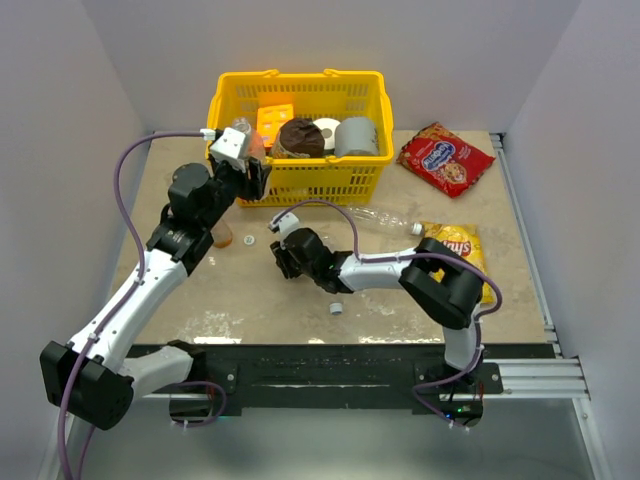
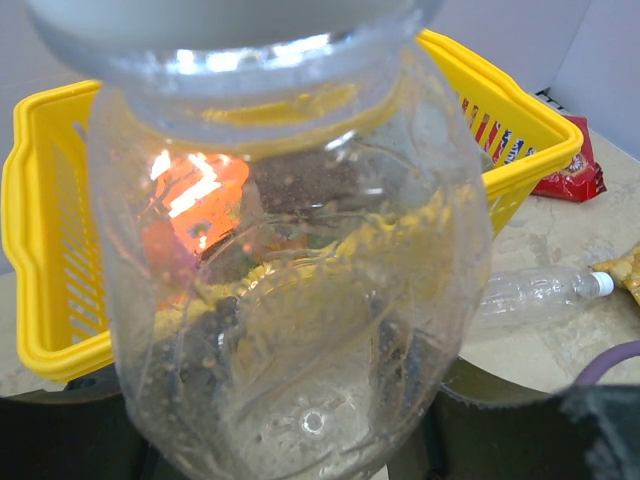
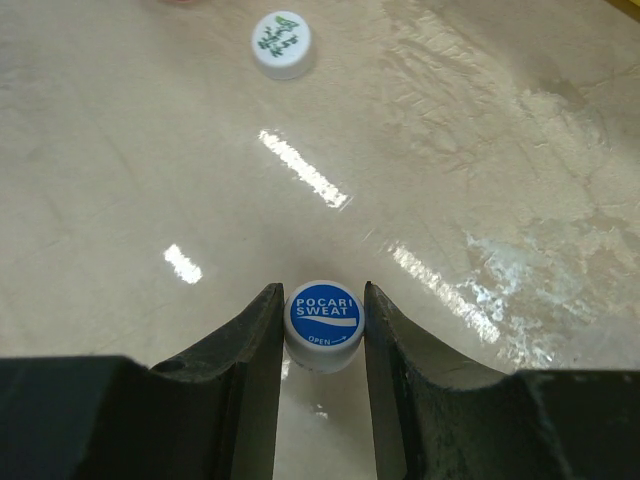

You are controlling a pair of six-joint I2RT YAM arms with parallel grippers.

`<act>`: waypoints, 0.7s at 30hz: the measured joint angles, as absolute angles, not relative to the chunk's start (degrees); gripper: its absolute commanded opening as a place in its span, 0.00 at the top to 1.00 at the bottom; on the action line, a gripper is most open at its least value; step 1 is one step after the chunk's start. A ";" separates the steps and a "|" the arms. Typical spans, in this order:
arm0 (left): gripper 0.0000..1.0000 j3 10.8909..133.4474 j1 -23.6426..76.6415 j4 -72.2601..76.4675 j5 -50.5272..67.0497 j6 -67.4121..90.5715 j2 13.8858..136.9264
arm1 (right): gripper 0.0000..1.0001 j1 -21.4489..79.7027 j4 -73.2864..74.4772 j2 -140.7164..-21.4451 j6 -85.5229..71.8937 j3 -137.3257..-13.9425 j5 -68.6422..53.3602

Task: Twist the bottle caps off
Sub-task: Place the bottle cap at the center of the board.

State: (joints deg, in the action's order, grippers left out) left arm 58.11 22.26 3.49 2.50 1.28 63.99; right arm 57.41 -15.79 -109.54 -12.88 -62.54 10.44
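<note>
My right gripper (image 1: pixel 283 256) is low over the table and shut on a small white bottle cap (image 3: pixel 323 320) with a blue "POCARI SWEAT" face; both fingers (image 3: pixel 250 360) touch its sides. My left gripper (image 1: pixel 255 178) is at the yellow basket's front left corner, shut on a clear bottle (image 2: pixel 300 300) that fills the left wrist view, neck toward the camera. Its fingers show only as dark shapes behind the plastic. A second clear bottle (image 1: pixel 385 218), white cap on, lies on the table and shows in the left wrist view (image 2: pixel 535 300). An orange bottle (image 1: pixel 222 236) stands by the left arm.
A loose white cap with green print (image 3: pixel 280 44) (image 1: pixel 248 241) lies ahead of the right gripper. Another loose cap (image 1: pixel 336 308) lies near the front. The yellow basket (image 1: pixel 300 185) holds rolls and a grey can. A red snack bag (image 1: pixel 445 158) and a yellow chips bag (image 1: pixel 455 245) lie at right.
</note>
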 measured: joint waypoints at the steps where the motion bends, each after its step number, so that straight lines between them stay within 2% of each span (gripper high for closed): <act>1: 0.82 58.11 22.26 3.49 2.50 1.28 63.99 | 0.81 57.41 -15.94 -110.76 -12.82 -63.29 11.46; 8: 0.82 58.11 22.26 3.49 2.76 1.30 64.05 | 0.80 56.84 -17.26 -117.71 -11.90 -67.55 18.70; 15: 0.82 58.11 22.26 3.49 2.98 1.30 64.07 | 0.74 53.23 -18.24 -118.50 -11.20 -67.99 22.74; 18: 0.82 58.11 22.26 3.51 3.22 1.30 64.10 | 0.69 52.01 -18.17 -118.52 -11.05 -67.99 23.62; 21: 0.82 58.11 22.26 3.49 3.38 1.30 64.20 | 0.59 50.43 -18.13 -118.52 -11.07 -67.94 24.43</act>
